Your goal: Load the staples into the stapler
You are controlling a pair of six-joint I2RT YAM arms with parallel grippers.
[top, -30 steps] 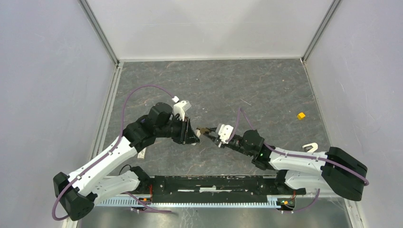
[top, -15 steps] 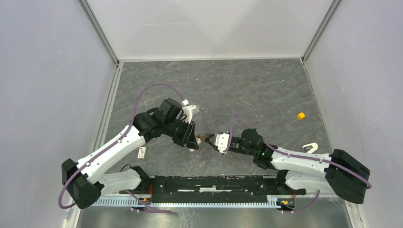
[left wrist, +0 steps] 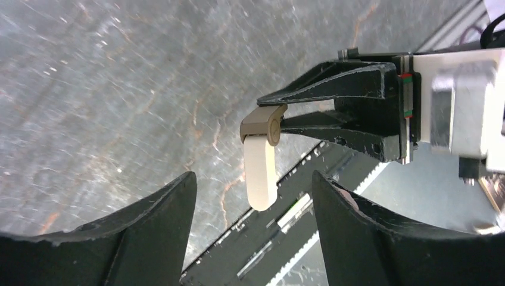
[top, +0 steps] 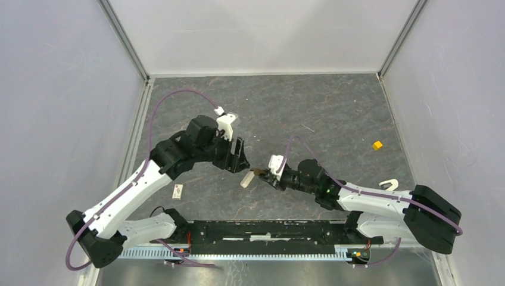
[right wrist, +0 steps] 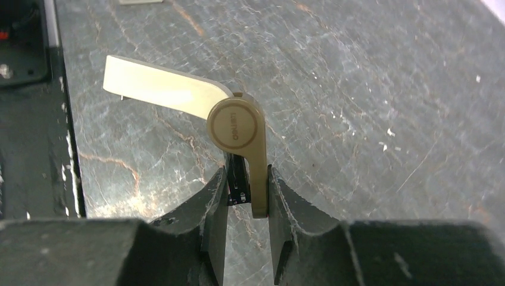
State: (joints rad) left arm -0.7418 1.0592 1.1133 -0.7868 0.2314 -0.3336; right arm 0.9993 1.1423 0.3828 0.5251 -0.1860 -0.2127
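Where the two black fingers (right wrist: 217, 196) of the right gripper (right wrist: 245, 179) are pressed on its tan base, one small tan-and-cream plastic stapler (right wrist: 235, 128) is clamped, its cream arm hinged open. The left gripper (left wrist: 253, 182) is spread apart near it, and nothing is held. One flat white staples box (top: 177, 191) is seen on the grey marbled table (top: 333, 113), well apart. One yellow cube (top: 377, 145) is seen far right.
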